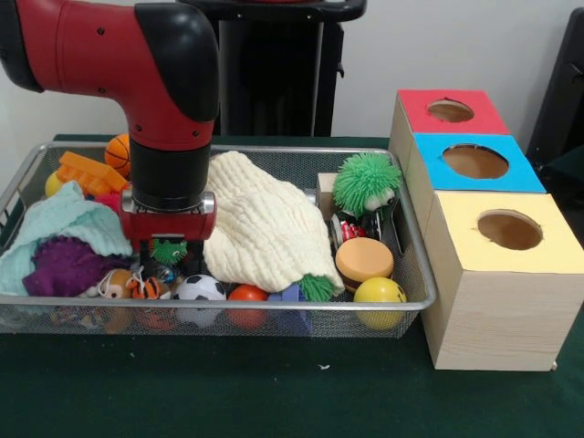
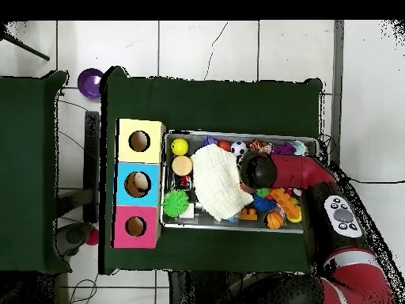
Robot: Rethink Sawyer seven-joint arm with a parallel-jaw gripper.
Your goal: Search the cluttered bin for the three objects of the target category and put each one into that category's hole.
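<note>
The wire-mesh basket (image 1: pixel 18 178) sits on the green table (image 1: pixel 274 392), filled with smooth balls, a spiky green ball (image 1: pixel 365 181) and a quilted cream cloth (image 1: pixel 265 224). The claw (image 1: pixel 170 248) hangs low inside the basket's left half; its fingers are open. The blue-topped box's round hole (image 1: pixel 474 161) lies well apart, toward the table's right edge.

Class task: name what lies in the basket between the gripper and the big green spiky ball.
A cream knitted cloth fills the stretch between the gripper and the green spiky ball, clearest in the front view.
</note>
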